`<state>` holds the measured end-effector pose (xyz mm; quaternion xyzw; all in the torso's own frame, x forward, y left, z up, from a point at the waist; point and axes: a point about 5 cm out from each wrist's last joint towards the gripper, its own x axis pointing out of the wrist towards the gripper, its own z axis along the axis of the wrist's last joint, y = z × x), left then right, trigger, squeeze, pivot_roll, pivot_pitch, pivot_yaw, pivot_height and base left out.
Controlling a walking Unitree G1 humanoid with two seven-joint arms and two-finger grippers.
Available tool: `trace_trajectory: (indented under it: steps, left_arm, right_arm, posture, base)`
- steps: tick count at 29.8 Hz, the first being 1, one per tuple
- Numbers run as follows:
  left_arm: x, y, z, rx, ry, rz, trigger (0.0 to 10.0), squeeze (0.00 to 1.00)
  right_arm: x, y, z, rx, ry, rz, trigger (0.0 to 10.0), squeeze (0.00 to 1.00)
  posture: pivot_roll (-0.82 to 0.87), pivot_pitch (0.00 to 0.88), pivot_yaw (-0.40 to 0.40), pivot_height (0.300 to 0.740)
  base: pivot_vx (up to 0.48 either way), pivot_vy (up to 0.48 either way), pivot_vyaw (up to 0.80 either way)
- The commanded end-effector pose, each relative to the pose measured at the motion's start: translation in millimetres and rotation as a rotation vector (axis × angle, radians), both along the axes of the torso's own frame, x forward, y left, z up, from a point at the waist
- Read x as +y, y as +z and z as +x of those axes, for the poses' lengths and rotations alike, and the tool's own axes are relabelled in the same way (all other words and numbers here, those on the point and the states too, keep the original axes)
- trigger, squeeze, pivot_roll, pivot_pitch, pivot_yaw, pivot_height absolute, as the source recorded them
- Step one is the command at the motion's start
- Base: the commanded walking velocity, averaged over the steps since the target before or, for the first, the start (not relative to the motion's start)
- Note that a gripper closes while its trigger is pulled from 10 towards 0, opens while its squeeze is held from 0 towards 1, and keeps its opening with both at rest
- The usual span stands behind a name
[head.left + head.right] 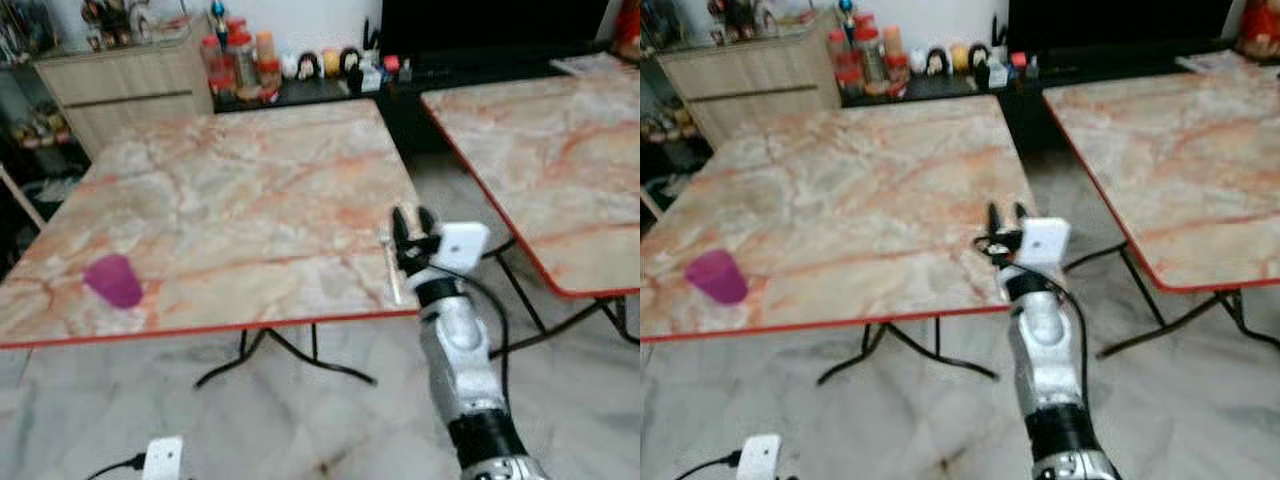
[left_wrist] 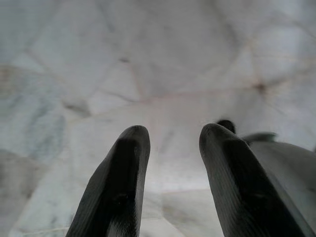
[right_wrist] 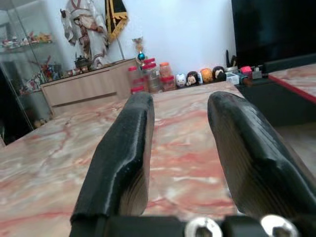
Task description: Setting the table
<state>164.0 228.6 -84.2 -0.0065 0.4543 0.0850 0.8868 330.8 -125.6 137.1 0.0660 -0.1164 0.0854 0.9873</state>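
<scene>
Marble-patterned table (image 1: 240, 190) with a red edge across the middle, on black legs over pale floor tiles (image 1: 330, 420). Second table (image 1: 560, 150) of the same kind off to the right, well apart across a gap. Wooden cabinet (image 1: 120, 85) behind the near table on the left; dark low shelf (image 1: 330, 90) along the wall, carrying red-lidded jars (image 1: 240, 60) and small figurines (image 1: 325, 62). Right end effector (image 1: 413, 222) raised over the near table's front right corner, fingers (image 3: 123, 148) parted, nothing between them. Left end effector (image 2: 170, 163) hanging low over the floor tiles, fingers likewise spread and empty. Purple cup (image 1: 114, 280) on the near table close to its front left edge, well apart from the right end effector. Thin light utensil (image 1: 388, 262), too blurred to name, lying at the front right corner just beside the right end effector.
</scene>
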Motion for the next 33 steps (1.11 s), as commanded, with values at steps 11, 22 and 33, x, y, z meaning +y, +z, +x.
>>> trace_trajectory:
  steps: [11,22,33]
  left_arm:
    - [-4.8,1.2,5.1,-0.018,0.010,-0.014,10.0,0.00]
    - [-9.6,0.2,5.4,-0.015,0.008,-0.022,10.0,0.00]
    - [-10.7,0.5,6.6,-0.016,0.005,-0.023,10.0,0.00]
  right_arm:
    - [-9.4,2.6,4.0,0.005,-0.043,0.007,10.0,0.00]
    - [-18.6,-0.4,3.2,0.018,-0.067,-0.017,10.0,0.00]
    - [-18.8,-14.8,-2.5,0.068,-0.068,-0.037,10.0,0.00]
  posture:
    - [0.03,0.000,0.095,0.740]
    - [0.01,0.000,0.091,0.740]
    - [0.01,0.000,0.089,0.740]
  base:
    - [0.028,0.000,0.00]
    - [0.331,0.000,0.00]
    - [0.360,0.000,0.00]
